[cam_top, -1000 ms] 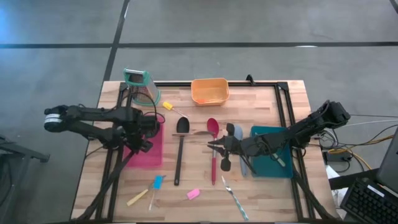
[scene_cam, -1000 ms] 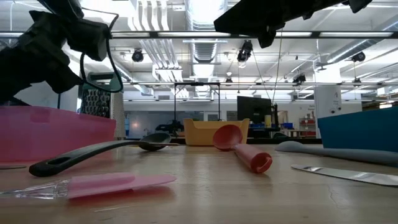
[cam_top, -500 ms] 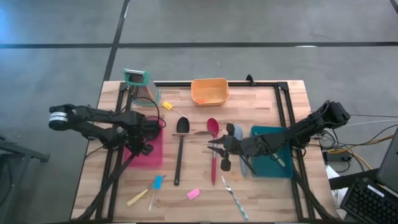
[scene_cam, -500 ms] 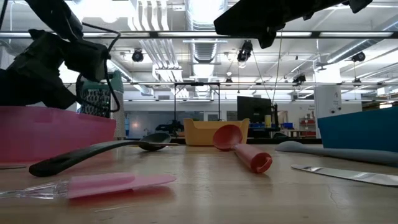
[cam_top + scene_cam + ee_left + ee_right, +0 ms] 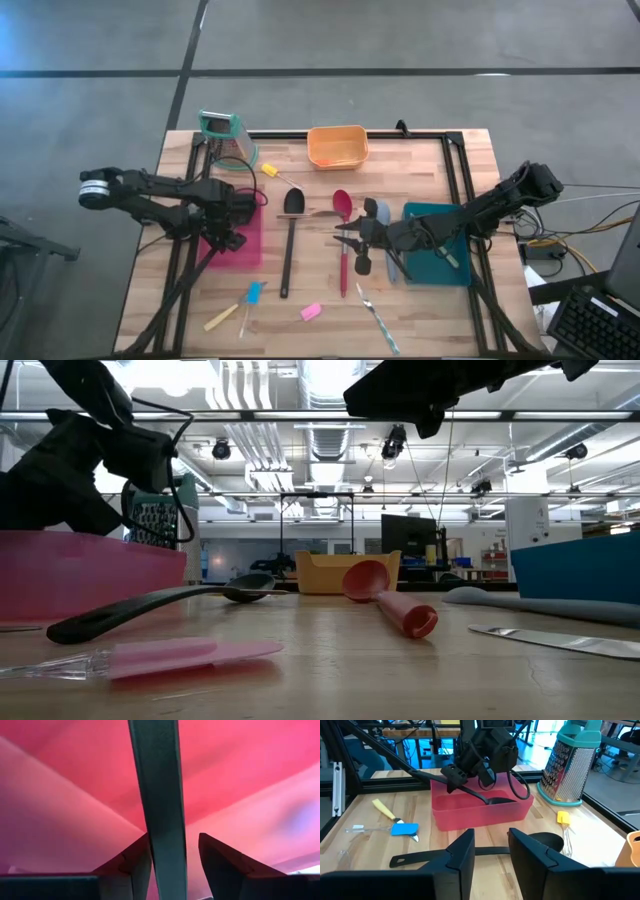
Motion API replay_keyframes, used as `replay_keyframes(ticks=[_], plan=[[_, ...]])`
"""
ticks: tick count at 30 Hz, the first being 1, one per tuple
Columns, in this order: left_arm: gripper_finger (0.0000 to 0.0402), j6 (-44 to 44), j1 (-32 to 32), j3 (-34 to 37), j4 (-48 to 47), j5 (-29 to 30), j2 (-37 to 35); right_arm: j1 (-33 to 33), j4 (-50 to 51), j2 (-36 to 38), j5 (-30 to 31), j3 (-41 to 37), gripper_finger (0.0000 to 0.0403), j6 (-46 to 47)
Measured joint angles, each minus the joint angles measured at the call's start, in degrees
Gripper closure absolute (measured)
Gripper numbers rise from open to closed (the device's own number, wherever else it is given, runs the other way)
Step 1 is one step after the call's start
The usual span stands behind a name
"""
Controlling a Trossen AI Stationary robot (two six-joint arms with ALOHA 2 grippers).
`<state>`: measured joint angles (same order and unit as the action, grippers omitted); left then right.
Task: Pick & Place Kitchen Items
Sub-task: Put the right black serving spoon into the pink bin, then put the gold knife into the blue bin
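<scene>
My left gripper (image 5: 232,212) sits over the pink bin (image 5: 247,250), fingers parted around a black spoon's handle (image 5: 162,810) whose bowl rests inside; I cannot tell whether the pads touch it. The long black spoon (image 5: 289,245) lies on the table: probably light, stiff, smooth. Grasp mid-handle. My right gripper (image 5: 350,233), fingers apart and empty, hovers by the red spoon (image 5: 342,240).

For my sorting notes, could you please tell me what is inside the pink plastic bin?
A black long-handled spoon lies in the pink plastic bin, handle sticking up between the left gripper fingers. The bin's wall hides the rest of its floor.
</scene>
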<state>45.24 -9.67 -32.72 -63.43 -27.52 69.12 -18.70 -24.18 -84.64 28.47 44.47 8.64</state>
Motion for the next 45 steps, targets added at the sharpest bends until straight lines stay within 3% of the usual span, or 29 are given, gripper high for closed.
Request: replay_keyframes(ticks=[14, 29, 45], plan=[[0.0234, -0.1, 0.0, -3.8, -2.8, -0.1, 0.0, 0.0, 0.0, 0.0, 0.0, 0.0, 0.0309, 0.0], [0.0234, -0.1, 0.0, -16.2, -13.8, 0.9, -0.1, 0.0, 0.0, 0.0, 0.0, 0.0, 0.0355, 0.0], [0.0234, 1.1, 0.0, -33.6, -17.1, 12.8, -0.2, 0.0, 0.4, 0.0, 0.0, 0.0, 0.0318, 0.0]])
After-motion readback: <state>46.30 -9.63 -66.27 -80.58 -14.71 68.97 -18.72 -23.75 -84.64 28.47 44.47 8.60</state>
